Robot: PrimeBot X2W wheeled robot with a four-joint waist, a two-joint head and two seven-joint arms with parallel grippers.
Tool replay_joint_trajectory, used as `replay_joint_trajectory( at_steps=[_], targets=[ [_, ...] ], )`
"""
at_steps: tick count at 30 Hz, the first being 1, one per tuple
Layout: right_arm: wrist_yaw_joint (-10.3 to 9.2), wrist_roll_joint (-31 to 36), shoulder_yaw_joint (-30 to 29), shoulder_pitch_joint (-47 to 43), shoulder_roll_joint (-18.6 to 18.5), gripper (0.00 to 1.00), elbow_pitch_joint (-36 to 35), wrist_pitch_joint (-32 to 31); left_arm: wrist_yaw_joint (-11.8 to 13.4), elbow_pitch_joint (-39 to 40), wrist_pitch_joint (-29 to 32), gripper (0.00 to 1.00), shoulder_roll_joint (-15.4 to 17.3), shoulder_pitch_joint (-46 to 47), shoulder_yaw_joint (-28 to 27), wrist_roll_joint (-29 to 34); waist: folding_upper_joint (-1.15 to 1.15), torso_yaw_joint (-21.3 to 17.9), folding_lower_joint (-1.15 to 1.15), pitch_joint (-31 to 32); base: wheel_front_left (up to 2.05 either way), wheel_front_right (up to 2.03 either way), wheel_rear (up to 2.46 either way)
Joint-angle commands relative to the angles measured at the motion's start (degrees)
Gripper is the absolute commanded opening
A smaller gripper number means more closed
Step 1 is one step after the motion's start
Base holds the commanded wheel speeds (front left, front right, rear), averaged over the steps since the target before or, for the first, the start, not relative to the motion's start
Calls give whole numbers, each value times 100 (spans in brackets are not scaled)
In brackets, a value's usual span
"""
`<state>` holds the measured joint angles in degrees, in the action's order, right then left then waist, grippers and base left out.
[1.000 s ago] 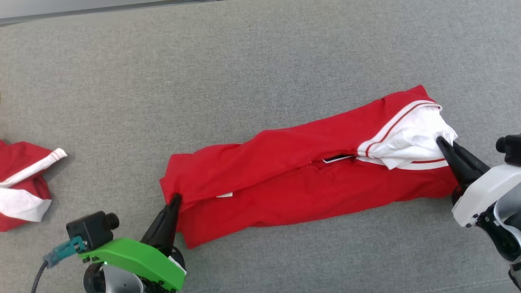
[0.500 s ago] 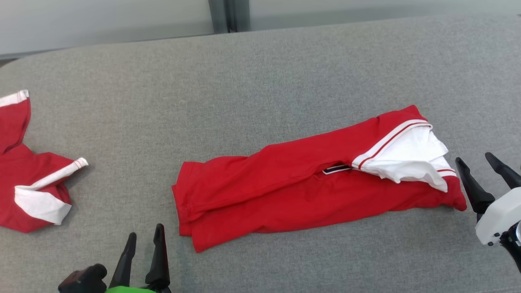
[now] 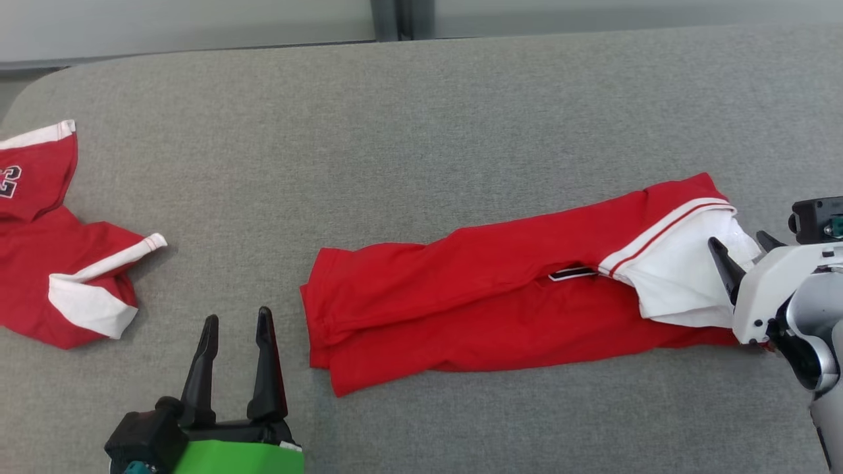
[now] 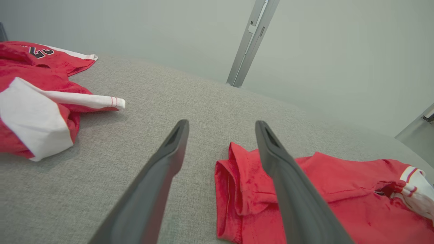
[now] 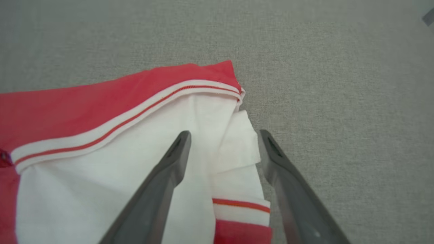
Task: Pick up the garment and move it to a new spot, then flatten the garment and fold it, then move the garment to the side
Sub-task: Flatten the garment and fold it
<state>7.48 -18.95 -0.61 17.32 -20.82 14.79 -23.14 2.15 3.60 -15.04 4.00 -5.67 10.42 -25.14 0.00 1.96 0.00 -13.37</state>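
red jersey [image 3: 494, 309] lies folded lengthwise, centre-right of the head view, on the grey upholstered surface [image 3: 421, 131]. left gripper [image 3: 237, 316] sits lower left, fingers spread, holding nothing, near the hem end. right gripper [image 3: 737, 239] at the right edge, fingers spread astride the white end (contact unclear). other jersey [image 3: 59, 263] is bunched far left.

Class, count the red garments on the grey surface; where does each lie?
2. The folded garment lies right of centre, its white end at the right gripper. The crumpled garment lies at the left, cut off by the picture's edge; more could lie beyond.
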Motion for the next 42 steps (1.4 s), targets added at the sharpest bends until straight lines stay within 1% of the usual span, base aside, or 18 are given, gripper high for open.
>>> replay_joint_trajectory(
  at_steps=[1, 6, 10, 13, 15, 18, 20, 21, 22, 23, 26, 29, 31, 34, 42],
  targets=[
    [2, 161, 3, 109, -44, 100, 190, -26, -93, -33, -15, 100, -30, 121, -67, 90, 0, 287, 0, -265, 0, 0, 0],
    [1, 362, -50, 322, -133, 100, 861, -118, -284, -65, -16, 100, -108, 209, -259, 182, 0, 446, 0, -423, 0, 0, 0],
    [-10, 466, -172, 347, -204, 100, 1213, -150, -258, -15, -16, 100, -112, 220, -242, 0, 0, 487, 0, -459, 0, 0, 0],
    [-10, 354, -110, 347, -212, 100, 1370, -258, -228, -4, -16, 100, -113, 234, -237, -45, 0, 493, 0, -462, 0, 0, 0],
    [-9, 191, 4, 336, -176, 100, 1421, -352, -225, -13, -16, 100, -112, 254, -242, -63, 0, 487, 0, -451, 0, 0, 0],
    [20, -338, 287, 301, -13, 100, 1416, -544, -213, -16, -17, 100, -113, 298, -210, -78, 0, 480, 0, -431, 0, 0, 0],
    [37, -917, 540, 250, 160, 100, 1334, -670, -216, -29, -17, 100, -113, 284, -191, -83, 0, 481, 0, -408, 0, 0, 0],
    [39, -1204, 621, 232, 197, 70, 1298, -722, -221, -41, -17, 100, -111, 282, -188, -86, 0, 485, 0, -387, 0, 0, 0],
    [39, -1429, 717, 219, 203, 26, 1240, -730, -225, -42, -17, 100, -111, 276, -186, -94, 0, 488, 0, -377, 0, 0, 0],
    [39, -1633, 772, 204, 154, 0, 1194, -680, -229, -45, -17, 100, -110, 267, -188, -104, 0, 490, 0, -360, 0, 0, 0],
    [30, -2403, 570, 256, 164, 0, 1164, -500, -235, -43, -17, 100, -110, 231, -202, -118, 0, 482, 0, -338, 0, 0, 0],
    [1, -2860, 305, 323, -39, 0, 1247, -332, -260, -61, -17, 100, -111, 181, -229, -112, 0, 444, 0, -312, 0, 0, 0],
    [-5, -3064, 111, 351, -260, 0, 1315, -299, -288, -83, -17, 100, -110, 151, -245, -91, 0, 408, 0, -293, 0, 0, 0],
    [-4, -3273, -114, 378, -527, 0, 1359, -339, -300, -89, -17, 100, -110, 129, -289, -74, 0, 334, 0, -257, 0, 0, 0],
    [-2, -3397, -1029, 402, -1501, 0, 1618, -441, -377, -96, -17, 100, -109, 80, -440, 6, 0, 149, 0, -277, 0, 0, 0]
  ],
)
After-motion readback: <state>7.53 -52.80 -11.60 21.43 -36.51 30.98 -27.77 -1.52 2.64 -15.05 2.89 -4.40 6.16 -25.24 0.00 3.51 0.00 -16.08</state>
